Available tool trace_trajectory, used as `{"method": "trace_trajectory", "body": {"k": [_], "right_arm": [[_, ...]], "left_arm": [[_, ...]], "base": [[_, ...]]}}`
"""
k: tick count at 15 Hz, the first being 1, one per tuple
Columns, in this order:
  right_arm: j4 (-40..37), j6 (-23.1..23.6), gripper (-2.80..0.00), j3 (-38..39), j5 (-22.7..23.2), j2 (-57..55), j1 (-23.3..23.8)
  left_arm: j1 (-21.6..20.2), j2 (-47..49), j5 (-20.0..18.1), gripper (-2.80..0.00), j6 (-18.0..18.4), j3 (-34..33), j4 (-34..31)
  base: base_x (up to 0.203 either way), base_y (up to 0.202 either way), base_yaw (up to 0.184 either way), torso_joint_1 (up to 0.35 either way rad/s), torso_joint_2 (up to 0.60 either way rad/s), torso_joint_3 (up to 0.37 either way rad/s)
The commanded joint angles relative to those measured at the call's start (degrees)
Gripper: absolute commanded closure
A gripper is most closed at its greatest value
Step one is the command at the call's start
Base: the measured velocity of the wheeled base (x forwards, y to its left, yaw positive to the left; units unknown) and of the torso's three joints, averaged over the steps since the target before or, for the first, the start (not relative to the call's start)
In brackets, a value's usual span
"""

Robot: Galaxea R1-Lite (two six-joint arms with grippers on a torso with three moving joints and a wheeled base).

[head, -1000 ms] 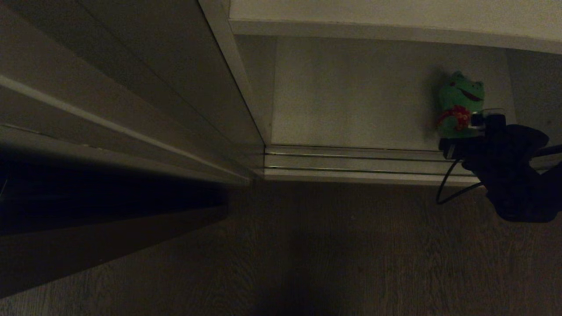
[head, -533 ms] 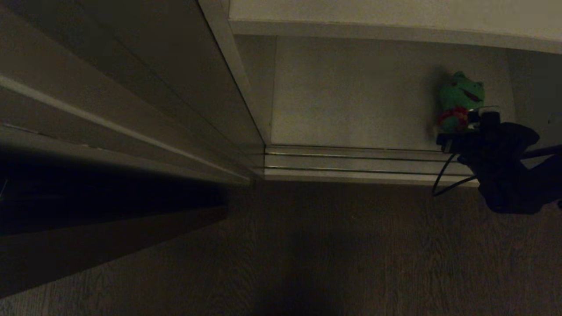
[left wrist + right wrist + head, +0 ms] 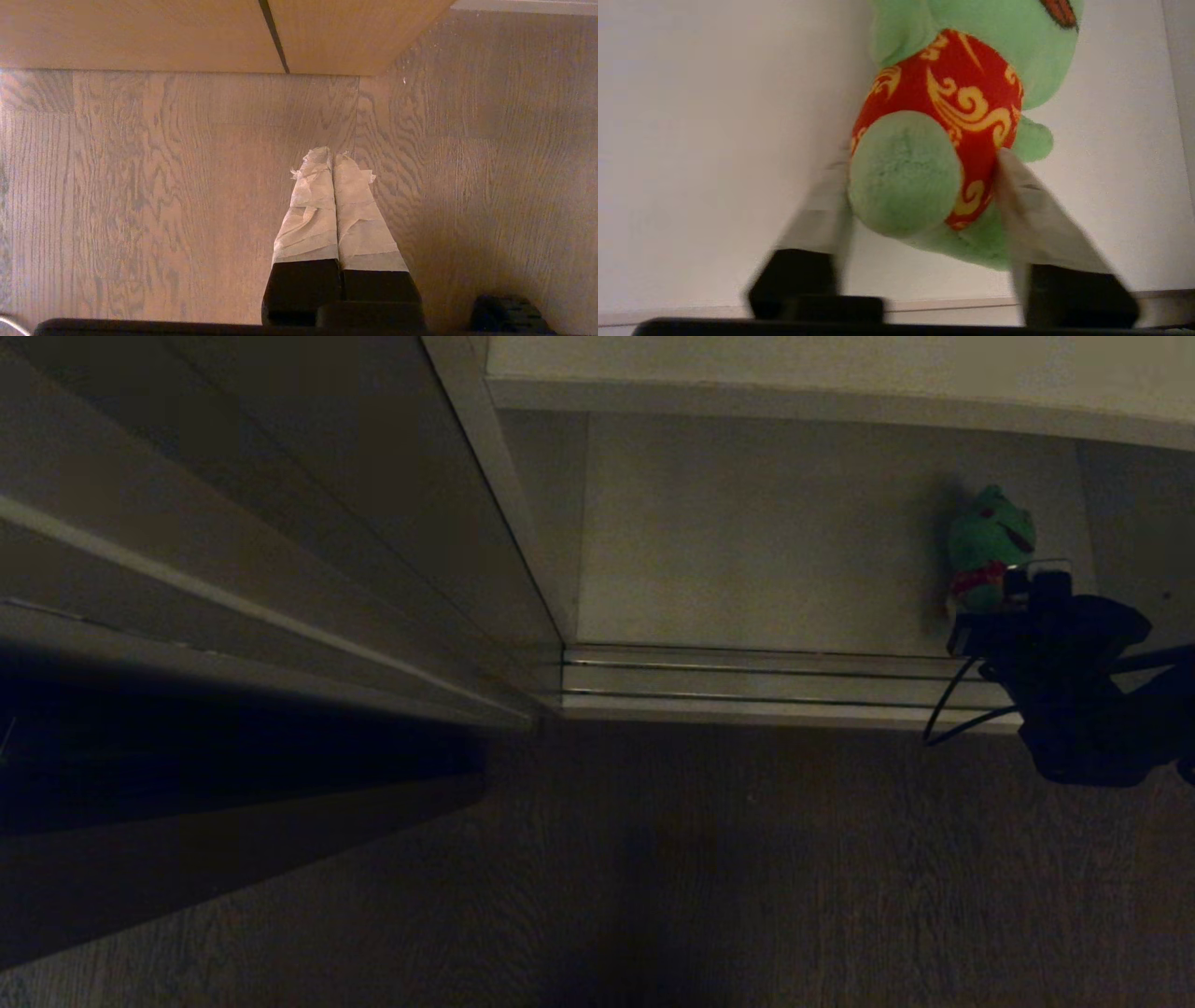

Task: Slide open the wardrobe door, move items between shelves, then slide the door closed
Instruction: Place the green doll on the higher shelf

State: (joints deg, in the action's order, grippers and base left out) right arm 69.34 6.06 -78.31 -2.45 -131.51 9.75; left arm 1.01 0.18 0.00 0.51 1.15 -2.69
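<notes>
Nearest to me is the wooden floor, a matte plank surface with heavy oak grain. My left gripper hangs over it, its 2 tape-wrapped fingers pressed flat together with nothing between them, the tape wrinkled and frayed at the tips.

Beyond the floor runs the wardrobe's bottom track, 2 thin bright metal rails in a pale sill. To the left stands the sliding wardrobe door, a tall, smooth, matte panel with a thin light edge strip, pushed aside so the right bay lies exposed.

My right gripper reaches over the track into that bay, a dark bulky wrist with a looping cable below it. Its taped fingers sit on either side of the green frog, both touching the lower body; I cannot tell whether they are squeezing it yet.

The frog is soft, short-pile plush, rounded and plump, with 1 round green foot facing my wrist camera and a red garment swirled with yellow cloud patterns. It stands at the right side of the lowest shelf, a plain, smooth white board, near the front edge.
</notes>
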Motion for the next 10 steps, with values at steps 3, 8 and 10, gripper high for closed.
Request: {"method": "trace_trajectory", "body": {"k": [3,8,10], "right_arm": [[0.7,-0.5,0.00,1.1,0.0,1.0,0.0],[3.8,-1.0,0.00,6.9,1.3,6.5,0.0],[5.7,-1.0,0.00,9.8,1.8,8.1,0.0]], "left_arm": [[0.0,0.0,0.0,0.00,0.0,0.0,0.0],[0.0,0.0,0.0,0.00,0.0,0.0,0.0],[0.0,0.0,0.0,0.00,0.0,0.0,0.0]], "base": [[0.000,0.000,0.000,0.000,0.00,0.000],[0.000,0.000,0.000,0.000,0.00,0.000],[0.000,0.000,0.000,0.000,0.00,0.000]]}}
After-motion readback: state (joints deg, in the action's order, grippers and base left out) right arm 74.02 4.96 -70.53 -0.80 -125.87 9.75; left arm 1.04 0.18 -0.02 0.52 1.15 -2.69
